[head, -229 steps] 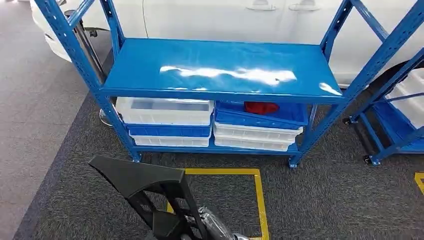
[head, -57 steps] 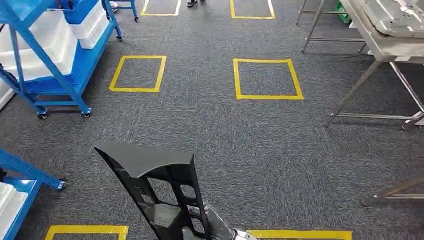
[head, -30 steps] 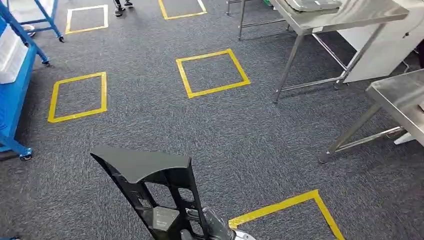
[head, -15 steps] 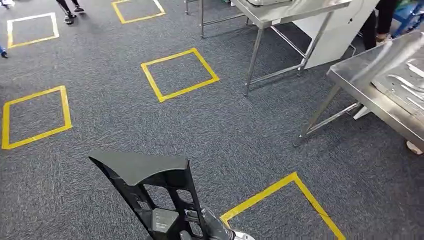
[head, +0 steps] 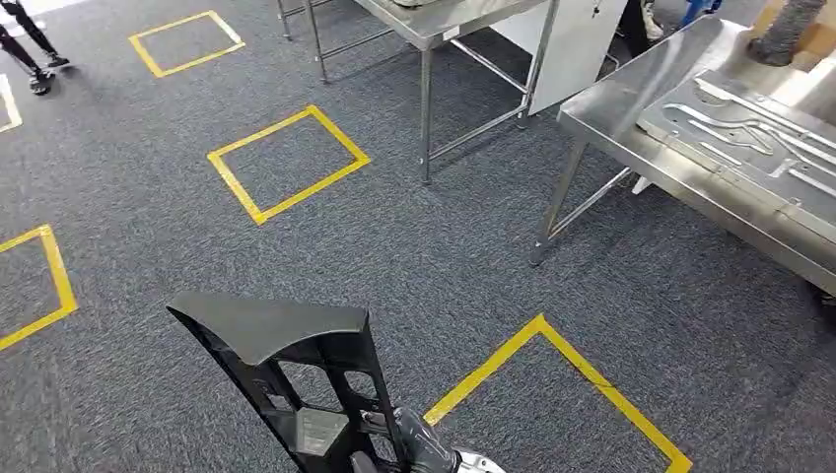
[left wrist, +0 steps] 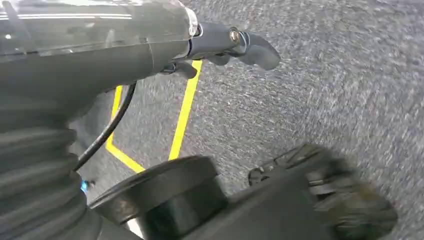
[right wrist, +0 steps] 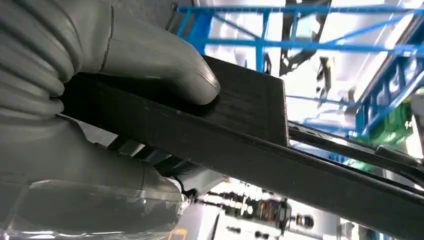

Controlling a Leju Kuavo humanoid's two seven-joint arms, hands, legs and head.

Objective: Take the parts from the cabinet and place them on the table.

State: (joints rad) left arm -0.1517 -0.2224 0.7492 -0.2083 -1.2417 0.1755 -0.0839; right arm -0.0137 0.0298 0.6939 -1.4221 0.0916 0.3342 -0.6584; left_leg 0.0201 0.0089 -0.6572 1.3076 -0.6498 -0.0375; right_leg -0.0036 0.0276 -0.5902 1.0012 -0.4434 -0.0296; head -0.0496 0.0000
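Table closer now — part unchanged

Left hand empty above carpet with yellow tape

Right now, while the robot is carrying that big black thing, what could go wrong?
The black part is long and sticks up well above the right hand that holds its lower end, so it might tip or slip as the robot walks. The steel table already has a metal plate on it, so the part could bump that when set down. The table's legs stand near the path and could catch the part.
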